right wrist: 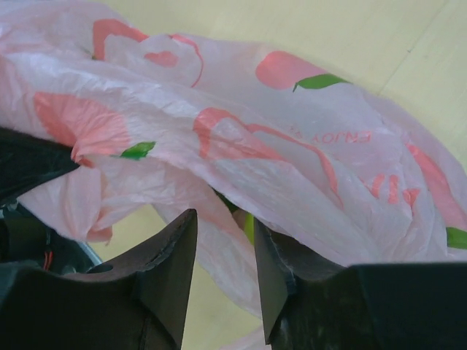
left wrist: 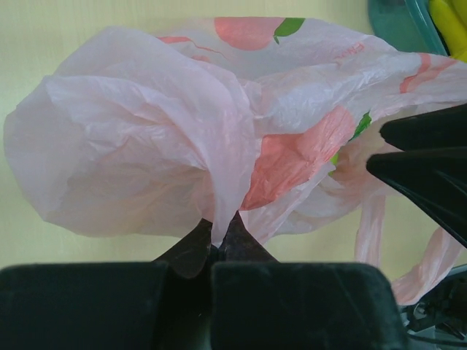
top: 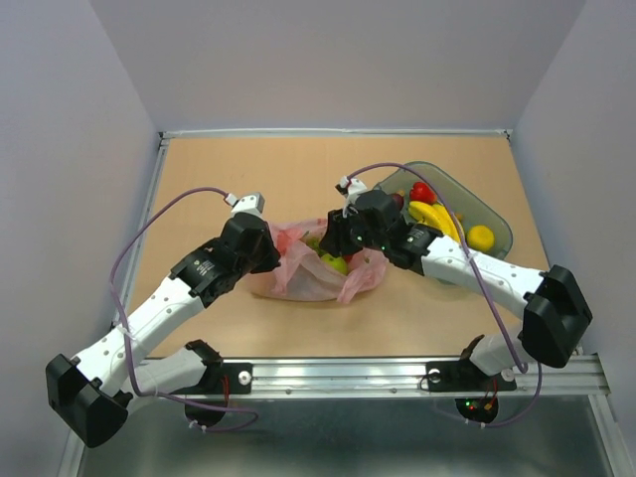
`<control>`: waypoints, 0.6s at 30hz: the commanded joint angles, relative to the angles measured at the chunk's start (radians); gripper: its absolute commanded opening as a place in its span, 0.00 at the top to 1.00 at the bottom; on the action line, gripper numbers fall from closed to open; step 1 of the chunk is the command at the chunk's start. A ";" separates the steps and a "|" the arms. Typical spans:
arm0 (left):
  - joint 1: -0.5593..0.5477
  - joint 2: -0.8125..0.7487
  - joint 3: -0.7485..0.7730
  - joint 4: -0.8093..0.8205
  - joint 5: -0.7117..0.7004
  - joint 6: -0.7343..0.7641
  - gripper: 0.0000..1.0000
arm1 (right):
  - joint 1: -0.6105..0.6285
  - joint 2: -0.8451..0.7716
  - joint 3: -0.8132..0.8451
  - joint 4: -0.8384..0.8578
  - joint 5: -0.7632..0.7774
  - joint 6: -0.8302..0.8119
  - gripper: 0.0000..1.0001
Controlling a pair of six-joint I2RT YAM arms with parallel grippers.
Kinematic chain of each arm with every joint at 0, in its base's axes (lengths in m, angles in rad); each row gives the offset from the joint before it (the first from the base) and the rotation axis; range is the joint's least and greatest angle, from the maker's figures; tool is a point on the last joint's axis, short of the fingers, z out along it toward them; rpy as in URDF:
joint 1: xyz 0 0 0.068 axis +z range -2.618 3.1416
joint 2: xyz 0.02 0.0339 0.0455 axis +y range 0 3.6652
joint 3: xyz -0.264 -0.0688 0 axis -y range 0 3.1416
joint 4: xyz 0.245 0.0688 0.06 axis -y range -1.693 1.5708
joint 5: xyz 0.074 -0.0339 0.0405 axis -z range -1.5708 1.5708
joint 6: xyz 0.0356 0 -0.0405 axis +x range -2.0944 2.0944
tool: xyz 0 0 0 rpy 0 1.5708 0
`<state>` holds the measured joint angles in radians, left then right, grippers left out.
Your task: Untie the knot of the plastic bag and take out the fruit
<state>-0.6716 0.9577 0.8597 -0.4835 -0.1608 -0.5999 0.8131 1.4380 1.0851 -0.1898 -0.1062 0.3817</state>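
Note:
The pink plastic bag [top: 310,270] lies in the middle of the table, its mouth partly spread. A green apple [top: 334,263] shows inside it. My left gripper [top: 274,254] is at the bag's left side, shut on a fold of bag film [left wrist: 217,235]. My right gripper [top: 338,244] is at the bag's upper right, its jaws open [right wrist: 225,244] with loose bag film between them and a sliver of green fruit [right wrist: 249,227] behind. Loose pink handle strips [left wrist: 432,264] hang at the bag's near side. I cannot make out a knot.
A grey-green tray [top: 500,225] stands right of the bag with yellow bananas [top: 435,218], a red fruit [top: 423,192] and a yellow round fruit [top: 481,238]. The right arm reaches across in front of the tray. The metal rail [top: 397,376] runs along the near edge.

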 commanded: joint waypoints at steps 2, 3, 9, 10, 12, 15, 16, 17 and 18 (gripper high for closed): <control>0.001 -0.022 0.036 0.003 0.032 -0.012 1.00 | 0.006 0.025 -0.070 0.291 0.100 0.080 0.59; 0.001 -0.025 0.033 0.006 0.043 -0.014 1.00 | 0.005 0.041 -0.077 0.335 0.079 0.086 0.60; 0.001 -0.025 0.027 0.028 0.029 -0.020 1.00 | 0.040 0.156 -0.103 0.428 -0.169 0.080 0.60; 0.001 -0.025 0.027 0.040 0.026 -0.020 0.99 | 0.061 0.166 -0.122 0.428 -0.193 0.076 0.60; 0.001 -0.019 0.025 0.055 0.015 -0.021 0.96 | 0.089 0.182 -0.151 0.431 -0.248 0.063 0.61; 0.003 -0.010 0.012 0.092 -0.006 -0.031 0.91 | 0.164 0.177 -0.212 0.432 -0.292 0.052 0.61; 0.003 -0.008 0.006 0.108 -0.012 -0.035 0.89 | 0.197 0.174 -0.230 0.432 -0.299 0.049 0.61; 0.003 -0.005 0.001 0.118 -0.019 -0.040 0.87 | 0.213 0.170 -0.244 0.434 -0.302 0.049 0.61; 0.003 -0.002 -0.013 0.128 -0.028 -0.044 0.80 | 0.224 0.167 -0.275 0.435 -0.306 0.051 0.61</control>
<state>-0.6716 0.9539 0.8589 -0.4503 -0.1394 -0.6270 0.9688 1.6264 0.8795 0.1905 -0.3191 0.4496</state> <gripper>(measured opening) 0.128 0.394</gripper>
